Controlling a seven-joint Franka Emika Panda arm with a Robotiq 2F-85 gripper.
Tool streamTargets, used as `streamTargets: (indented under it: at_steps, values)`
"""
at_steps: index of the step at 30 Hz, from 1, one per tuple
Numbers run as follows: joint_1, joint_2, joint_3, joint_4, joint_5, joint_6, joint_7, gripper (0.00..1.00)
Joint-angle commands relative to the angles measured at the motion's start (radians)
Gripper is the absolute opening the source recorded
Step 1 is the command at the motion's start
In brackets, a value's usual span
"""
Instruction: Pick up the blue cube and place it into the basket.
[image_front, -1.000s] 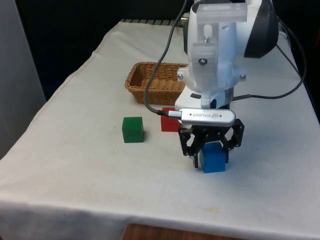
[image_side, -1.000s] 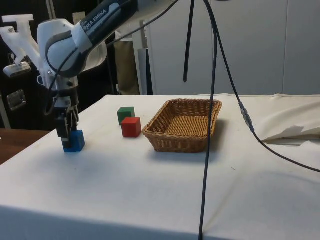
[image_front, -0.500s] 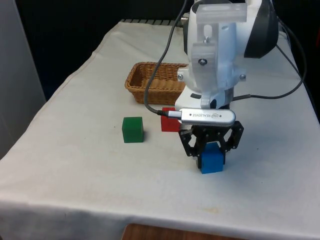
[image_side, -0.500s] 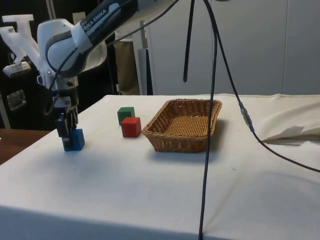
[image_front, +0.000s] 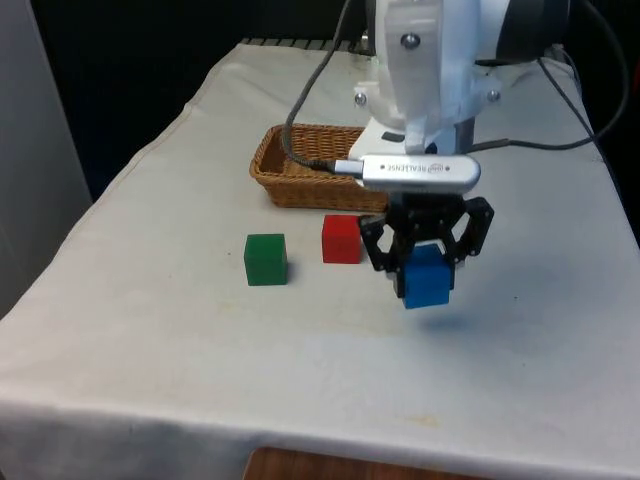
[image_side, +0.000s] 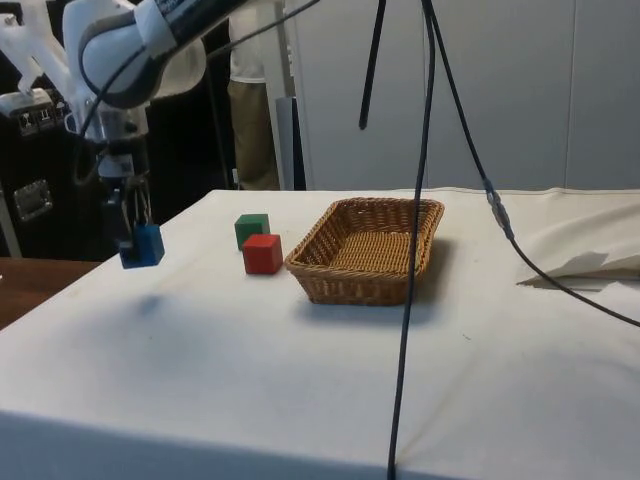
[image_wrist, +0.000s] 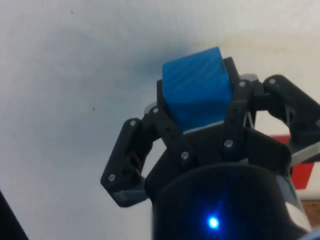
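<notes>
Gripper with fingers closed on the blue cube, held clear above the table. The basket lies beyond the red cube, toward the front view's left and farther back.

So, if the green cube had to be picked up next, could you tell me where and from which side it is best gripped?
Grip the green cube on two opposite vertical faces, coming straight down from above. It sits flat on the white cloth, its top is free, and it stands apart from the red cube, probably leaving room for fingers.
</notes>
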Motion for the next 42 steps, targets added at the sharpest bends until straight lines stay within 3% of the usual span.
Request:
streamTargets:
  at_steps: [1,2,9,10,17,18,20,25,26,28,34,35,36,42]
  values:
    - [-0.002,-0.022,0.001,-0.02,0.002,0.001,0.0,0.0]
    - [0.0,-0.009,0.0,-0.004,0.0,-0.007,0.0,0.0]
    - [-0.008,-0.095,0.001,-0.081,0.004,-0.018,-0.004,0.0]
    - [-0.006,-0.081,-0.001,-0.061,0.0,-0.029,-0.002,0.0]
    - [-0.012,-0.16,0.001,-0.153,0.003,-0.011,-0.007,0.0]
    - [-0.009,-0.141,-0.001,-0.126,0.0,-0.029,-0.004,0.0]
    - [-0.012,-0.181,0.0,-0.181,0.002,-0.008,-0.007,0.0]
    - [-0.013,-0.213,-0.001,-0.22,0.001,-0.008,-0.008,0.0]
    - [-0.012,-0.192,-0.002,-0.189,0.0,-0.027,-0.006,0.0]
    - [-0.014,-0.233,-0.002,-0.243,0.001,-0.009,-0.009,0.0]
    - [-0.017,-0.276,-0.004,-0.303,0.001,-0.002,-0.012,0.0]
    - [-0.016,-0.255,-0.005,-0.269,0.0,-0.026,-0.009,0.0]
    - [-0.018,-0.281,-0.004,-0.311,0.001,0.0,-0.012,0.0]
    - [-0.018,-0.317,-0.009,-0.352,-0.002,-0.008,-0.013,0.0]
